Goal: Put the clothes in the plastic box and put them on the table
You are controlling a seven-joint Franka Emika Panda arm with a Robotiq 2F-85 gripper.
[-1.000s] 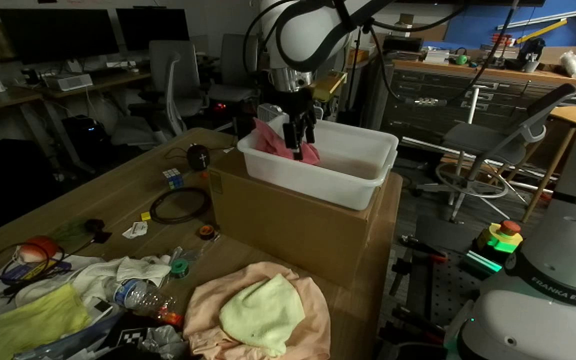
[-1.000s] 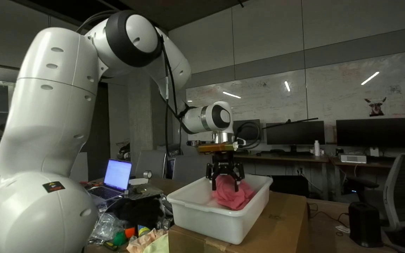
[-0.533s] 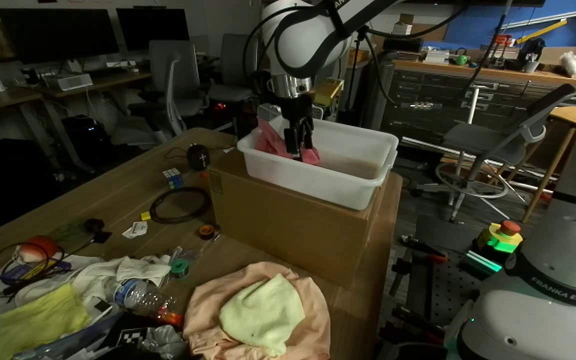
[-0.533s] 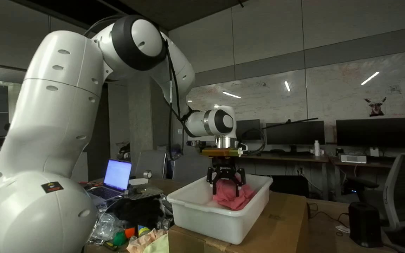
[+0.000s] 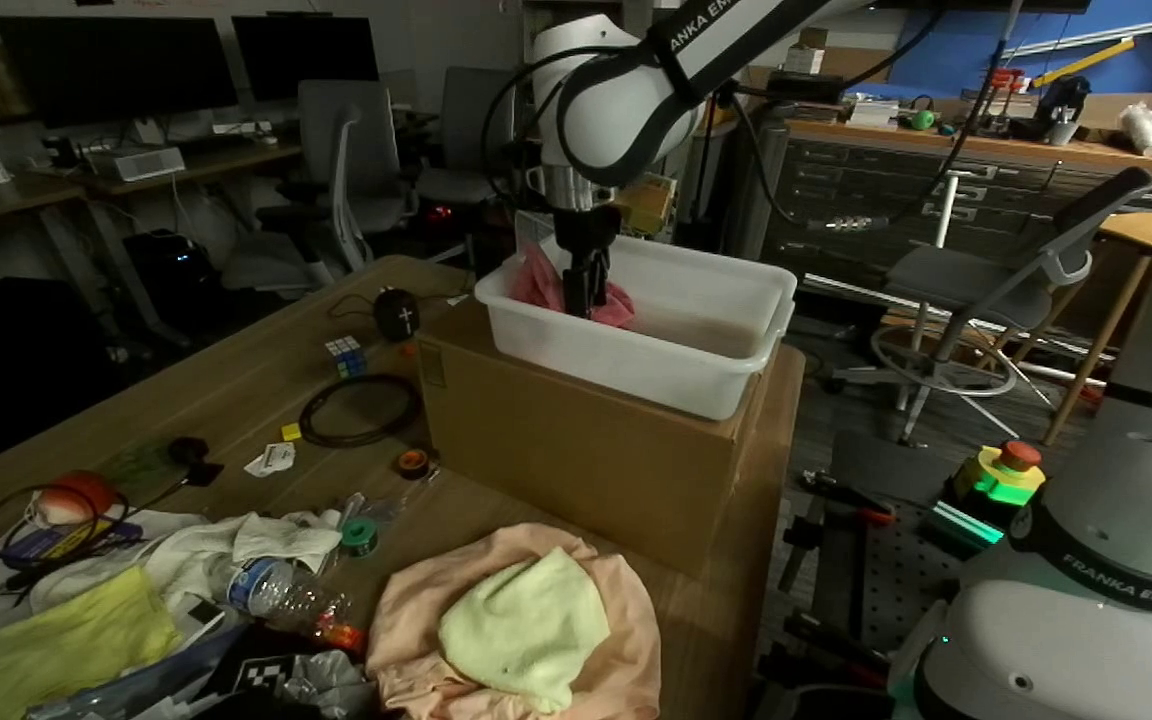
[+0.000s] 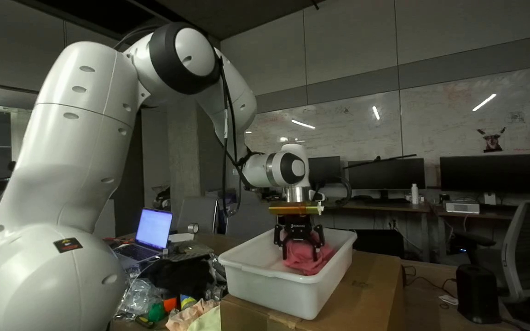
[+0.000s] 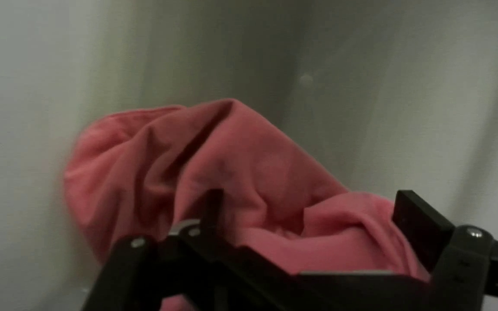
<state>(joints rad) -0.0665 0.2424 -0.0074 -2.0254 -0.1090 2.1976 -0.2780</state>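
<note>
Pink cloth at three o'clock in the box in an exterior view, and here's the gripper, jaws apart, straddling it! If the bite is too shallow, a single fold could slip out.

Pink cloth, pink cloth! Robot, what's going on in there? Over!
Claw open, over pink cloth; contact unclear. Cloth crumpled inside white box. Peach cloth, yellow-green cloth outside. Nothing seen in the way.

Lighting dim | glare streaks on whiteboard | wrist view soft, plastic box blurred
</note>
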